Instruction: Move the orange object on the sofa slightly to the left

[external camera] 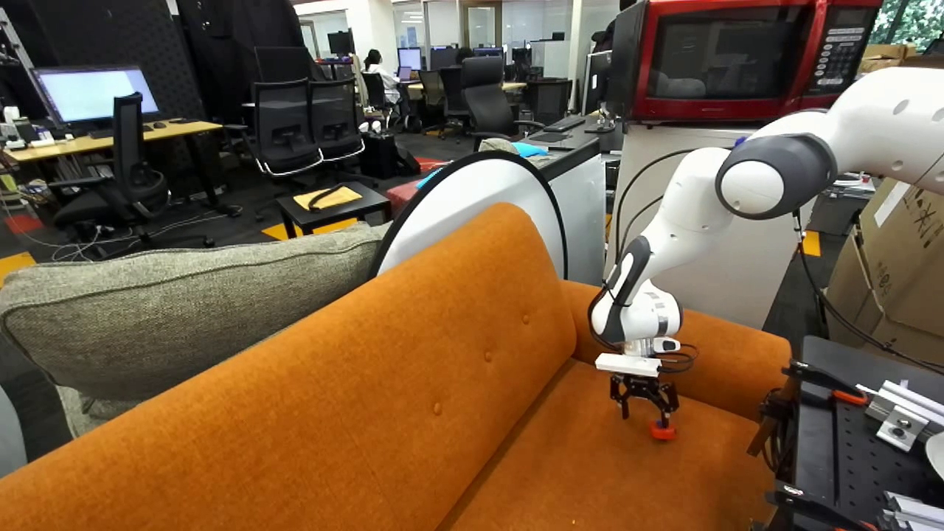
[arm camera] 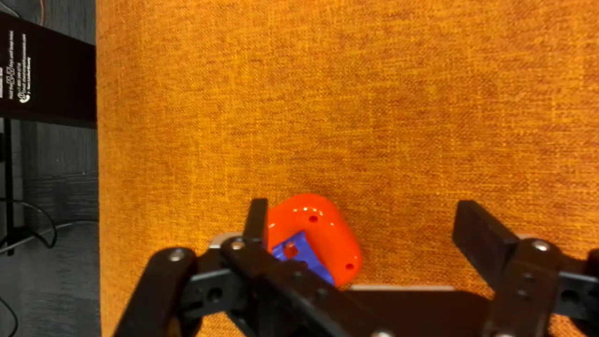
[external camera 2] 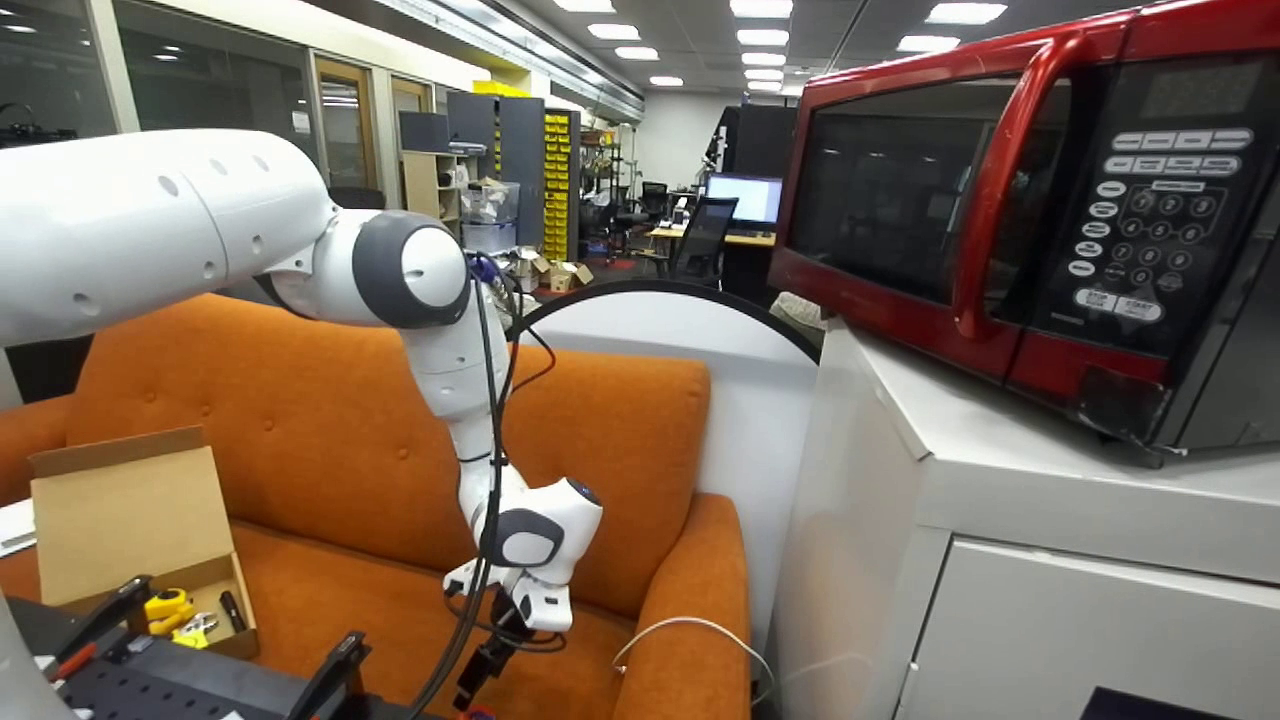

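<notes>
The orange object (arm camera: 337, 243) is a small, glossy red-orange rounded piece with a blue part in it. It lies on the seat of the burnt-orange sofa (external camera: 369, 354). It also shows in an exterior view (external camera: 663, 433), under one fingertip, and only its edge shows at the bottom of an exterior view (external camera 2: 478, 714). My gripper (arm camera: 361, 217) is open, fingers pointing down at the seat. In the wrist view the left finger overlaps the object's left side and hides part of it; I cannot tell whether they touch. The right finger is well apart from it.
The sofa's armrest (external camera: 726, 361) stands beside the gripper, with a white cord (external camera 2: 690, 622) over it. A black perforated table (external camera: 841, 442) with clamps stands before the sofa. An open cardboard box (external camera 2: 130, 520) holds tools. A red microwave (external camera 2: 900, 200) sits on a white cabinet.
</notes>
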`<state>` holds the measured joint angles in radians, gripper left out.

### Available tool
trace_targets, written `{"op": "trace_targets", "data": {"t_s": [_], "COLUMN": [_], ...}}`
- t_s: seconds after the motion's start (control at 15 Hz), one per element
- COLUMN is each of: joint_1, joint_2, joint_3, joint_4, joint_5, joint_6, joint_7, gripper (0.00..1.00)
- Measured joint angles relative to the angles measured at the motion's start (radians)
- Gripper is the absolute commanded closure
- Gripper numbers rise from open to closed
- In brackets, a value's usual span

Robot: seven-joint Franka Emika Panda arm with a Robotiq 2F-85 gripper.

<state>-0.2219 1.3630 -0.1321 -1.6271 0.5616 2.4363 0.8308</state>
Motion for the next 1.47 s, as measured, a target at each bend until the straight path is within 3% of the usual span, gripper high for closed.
{"op": "trace_targets", "data": {"t_s": [0.6,1.47], "joint_1": [-0.016,-0.033], "joint_2": [0.030,0.106], "joint_3": [-0.036,-0.037], "joint_4": [0.034,0.136], "joint_5": [-0.005,-0.008], "joint_6": [-0.141,-0.165], "joint_7": [0.029,0.057], "gripper": [0.00,0.00]}}
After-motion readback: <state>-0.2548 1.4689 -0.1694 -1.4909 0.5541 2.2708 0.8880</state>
